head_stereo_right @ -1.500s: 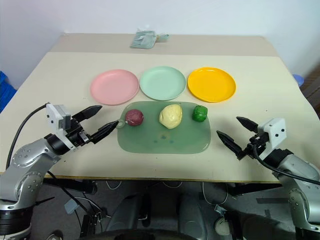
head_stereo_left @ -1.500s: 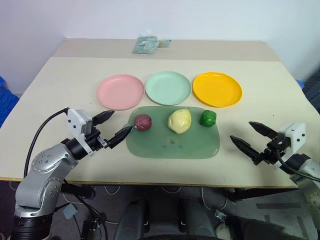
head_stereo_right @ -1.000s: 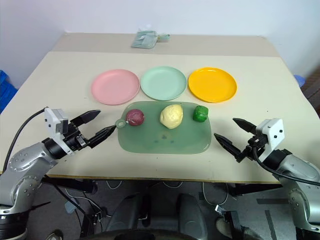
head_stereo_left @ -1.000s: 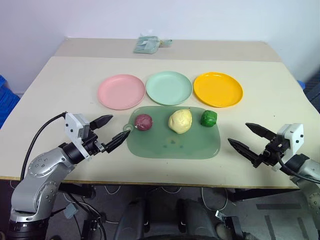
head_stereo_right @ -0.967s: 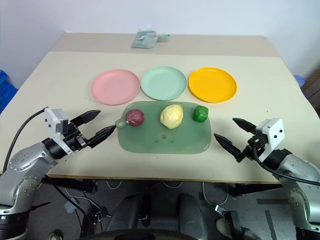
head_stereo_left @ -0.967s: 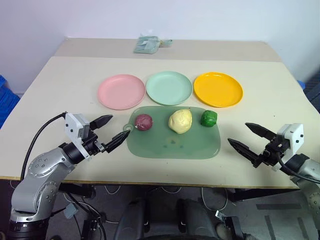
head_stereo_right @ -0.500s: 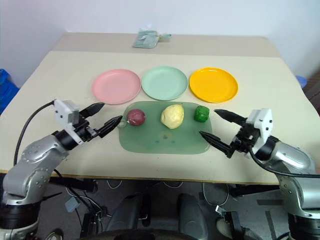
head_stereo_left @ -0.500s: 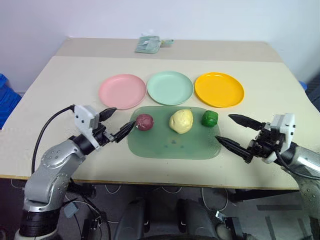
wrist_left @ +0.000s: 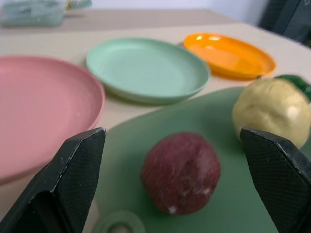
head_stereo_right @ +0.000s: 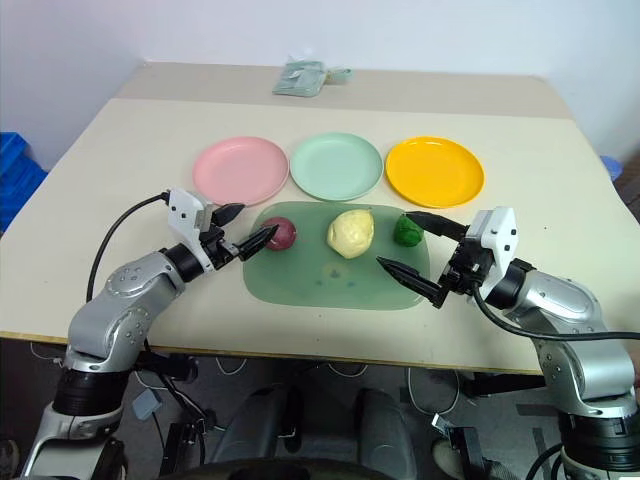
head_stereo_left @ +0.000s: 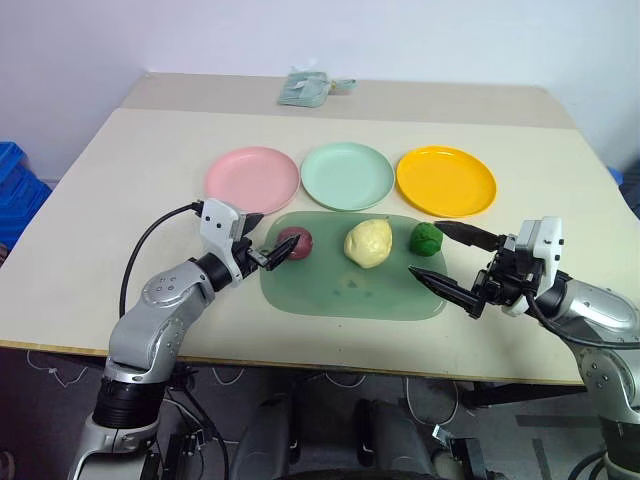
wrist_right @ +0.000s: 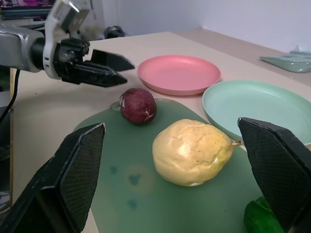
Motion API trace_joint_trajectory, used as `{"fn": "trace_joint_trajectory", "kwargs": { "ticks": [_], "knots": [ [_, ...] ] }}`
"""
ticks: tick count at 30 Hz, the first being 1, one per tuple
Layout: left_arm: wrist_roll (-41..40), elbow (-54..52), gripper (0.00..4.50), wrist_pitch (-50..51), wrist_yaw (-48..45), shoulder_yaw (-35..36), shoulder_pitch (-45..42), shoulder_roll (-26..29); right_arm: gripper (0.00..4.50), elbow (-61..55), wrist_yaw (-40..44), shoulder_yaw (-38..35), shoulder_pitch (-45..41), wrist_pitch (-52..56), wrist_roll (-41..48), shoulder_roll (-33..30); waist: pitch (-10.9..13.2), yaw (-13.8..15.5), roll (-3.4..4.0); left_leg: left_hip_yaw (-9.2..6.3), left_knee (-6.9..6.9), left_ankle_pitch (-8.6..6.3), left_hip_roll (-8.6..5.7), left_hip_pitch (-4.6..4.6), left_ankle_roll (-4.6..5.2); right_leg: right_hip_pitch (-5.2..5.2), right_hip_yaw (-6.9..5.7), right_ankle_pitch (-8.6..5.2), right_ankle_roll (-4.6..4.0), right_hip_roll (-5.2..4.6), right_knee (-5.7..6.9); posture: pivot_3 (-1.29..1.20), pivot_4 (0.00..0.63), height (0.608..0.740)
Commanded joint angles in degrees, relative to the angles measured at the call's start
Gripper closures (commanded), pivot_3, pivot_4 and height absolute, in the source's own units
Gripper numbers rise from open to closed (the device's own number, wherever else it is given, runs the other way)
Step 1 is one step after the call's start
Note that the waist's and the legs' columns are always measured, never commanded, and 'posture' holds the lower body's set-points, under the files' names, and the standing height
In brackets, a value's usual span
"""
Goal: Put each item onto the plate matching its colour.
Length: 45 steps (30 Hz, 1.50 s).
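Observation:
On the green mat (head_stereo_left: pixel 350 285) lie a dark purplish-red item (head_stereo_left: pixel 296 242), a pale yellow lumpy item (head_stereo_left: pixel 367 243) and a small green item (head_stereo_left: pixel 425 238). Behind the mat stand a pink plate (head_stereo_left: pixel 252 180), a mint green plate (head_stereo_left: pixel 346 176) and an orange-yellow plate (head_stereo_left: pixel 446 181), all bare. My left gripper (head_stereo_left: pixel 278 233) is open at the mat's left edge, its fingers (wrist_left: pixel 73 184) either side of the purplish-red item (wrist_left: pixel 181 172) without touching it. My right gripper (head_stereo_left: pixel 425 248) is open over the mat's right edge, close to the green item and aimed at the yellow one (wrist_right: pixel 192 152).
A folded pale green cloth (head_stereo_left: pixel 304 90) lies at the table's far edge. A blue crate (head_stereo_left: pixel 15 190) stands off the table's left side. The table's near edge runs just below both arms.
My left gripper has moved forward and right, up to the purplish-red item. The right gripper swung left over the mat's right edge, then held. The items have not moved.

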Motion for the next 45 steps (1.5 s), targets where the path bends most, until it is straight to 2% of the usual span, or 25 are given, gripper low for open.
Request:
{"fn": "trace_joint_trajectory", "kwargs": {
  "ticks": [1, 6, 9, 15, 22, 25, 28, 33, 34, 45],
  "knots": [
    [1.43, 0.83, 0.0, -0.09, -0.71, -1.1, -1.95, -0.18, 0.02, -3.17, -0.57, -1.43, 0.47, -0.59, 1.15, 0.35, 0.0, 0.28, 0.0, 0.0, 0.01, 0.0, 0.0, 0.0, 0.0, 0.0, 0.0, 0.0, 0.0, 0.0, 0.0, 0.0, 0.15, 0.74],
    [2.88, 3.17, 0.0, -0.25, -1.78, -2.62, -2.9, -0.75, 0.02, -3.94, -0.22, -1.86, 1.63, -0.86, 1.55, 0.29, 0.0, 0.52, 0.0, -0.01, 0.04, 0.0, 0.0, -0.01, 0.0, 0.01, 0.0, 0.0, 0.0, -0.01, 0.0, 0.0, 0.15, 0.74],
    [3.51, 4.4, 0.78, -0.38, -1.81, -2.79, -3.59, -1.52, 0.0, -4.19, 0.07, -2.01, 1.98, -1.06, 1.75, 0.31, 0.0, 0.46, 0.0, -0.01, 0.05, 0.0, 0.0, -0.01, 0.0, 0.01, 0.0, 0.0, 0.0, -0.01, 0.0, 0.0, 0.15, 0.74],
    [4.75, 4.98, 3.78, -0.73, -1.82, -2.58, -4.01, -2.45, 0.0, -4.49, 0.12, -1.79, 2.13, -1.34, 1.75, 0.4, 0.0, 0.46, 0.0, -0.01, 0.06, 0.0, 0.0, -0.01, 0.0, 0.02, 0.0, 0.0, 0.0, -0.01, 0.0, 0.0, 0.15, 0.74],
    [4.88, 4.29, 3.78, -0.43, -1.37, -1.34, -4.13, -2.65, 0.0, -4.31, -0.38, -0.37, 1.07, -1.46, 0.98, 0.57, 0.0, 0.46, 0.0, -0.01, 0.06, 0.0, 0.0, -0.01, 0.01, 0.02, 0.0, 0.0, 0.0, -0.01, 0.0, 0.0, 0.15, 0.74],
    [2.39, 3.62, 3.78, 0.8, -2.31, -0.34, -3.94, -3.38, 0.0, -4.06, -0.54, 0.05, 0.5, -1.34, 0.85, 0.62, 0.0, 0.46, 0.0, -0.01, 0.07, 0.0, 0.0, -0.01, 0.01, 0.02, 0.0, 0.0, 0.0, -0.01, 0.01, 0.0, 0.15, 0.74],
    [1.43, 2.6, 2.92, 2.35, -2.54, 0.05, -3.87, -3.17, 0.0, -4.0, -0.73, 0.2, 0.21, -1.31, 0.86, 0.66, 0.0, 0.48, -0.01, -0.01, 0.08, 0.0, 0.0, -0.02, 0.01, 0.03, 0.0, 0.0, 0.0, -0.01, 0.01, 0.0, 0.15, 0.74],
    [3.01, 3.12, 0.36, 3.07, -0.29, -0.11, -5.87, -3.14, 0.0, -4.17, -1.02, 0.44, 0.49, -1.52, 0.75, 0.88, 0.0, 0.5, 0.0, -0.02, 0.09, 0.0, 0.0, -0.01, 0.01, 0.03, 0.0, 0.01, 0.01, 0.0, 0.03, 0.0, 0.15, 0.74],
    [3.2, 3.59, 0.04, 3.21, 0.05, -0.13, -6.63, -3.23, 0.0, -4.18, -1.12, 0.44, 0.48, -1.53, 0.72, 0.97, 0.0, 0.52, -0.01, -0.02, 0.11, 0.0, 0.0, -0.02, 0.01, 0.03, 0.0, 0.01, 0.01, 0.0, 0.04, 0.0, 0.15, 0.74],
    [6.82, 12.33, 0.04, 4.06, -0.12, -3.41, -12.14, -3.51, 0.0, -5.2, -2.1, 0.15, 1.96, -2.25, -0.03, 1.81, 0.0, 0.48, -0.02, -0.01, 0.19, 0.01, 0.0, -0.01, 0.03, 0.07, -0.02, 0.01, 0.02, 0.08, 0.08, 0.0, 0.15, 0.74]
  ]
}}
